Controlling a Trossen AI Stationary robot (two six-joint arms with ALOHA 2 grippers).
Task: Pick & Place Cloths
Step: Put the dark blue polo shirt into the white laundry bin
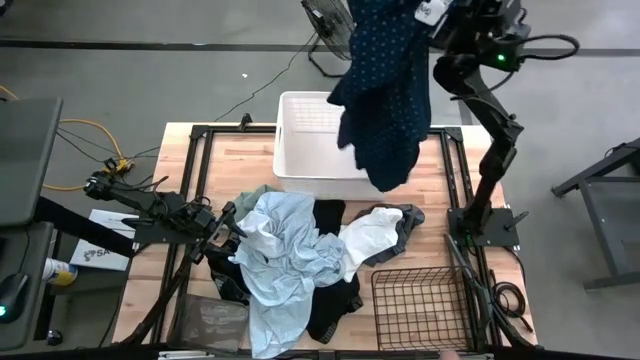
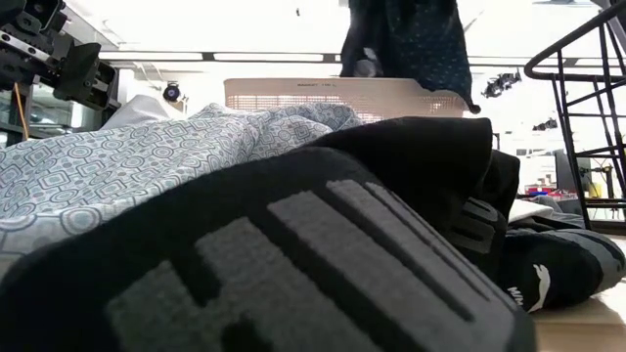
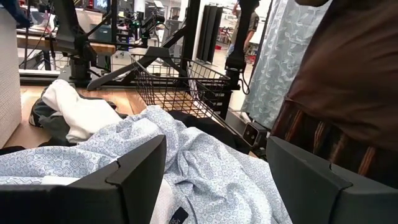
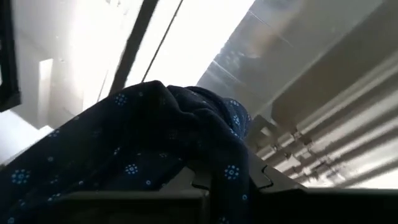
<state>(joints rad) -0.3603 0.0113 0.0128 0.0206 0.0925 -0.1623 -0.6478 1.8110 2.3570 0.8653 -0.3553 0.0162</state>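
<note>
My right gripper (image 1: 428, 12) is raised high above the table's far edge and is shut on the dark navy dotted garment (image 1: 385, 90), which hangs down over the white plastic basket (image 1: 300, 150). On the table lies a pile of cloths: a light blue one (image 1: 280, 250) on top, a black one (image 1: 330, 300) toward the near side, and a white-grey one (image 1: 370, 235) on the right. My left gripper (image 3: 214, 186) is open and low at the pile's left edge (image 1: 218, 235), with the light blue cloth (image 3: 205, 162) lying between and ahead of its fingers. My right gripper holds the navy garment by a bunched fold (image 4: 205, 149) that is gathered over its fingers (image 4: 186, 183); the bunch hides the place of contact. The garment hangs slack below the gripper, lifted clear of the table, with its lower end (image 1: 390, 175) over the basket's right side. My left gripper: whether it touches the light blue cloth I cannot tell.
A black wire basket (image 1: 425, 305) stands at the table's near right corner. A grey-green mesh piece (image 1: 215, 322) lies at the near left. The black frame rails (image 1: 455, 180) run along the table's sides. A fan (image 1: 325, 30) stands beyond the far edge.
</note>
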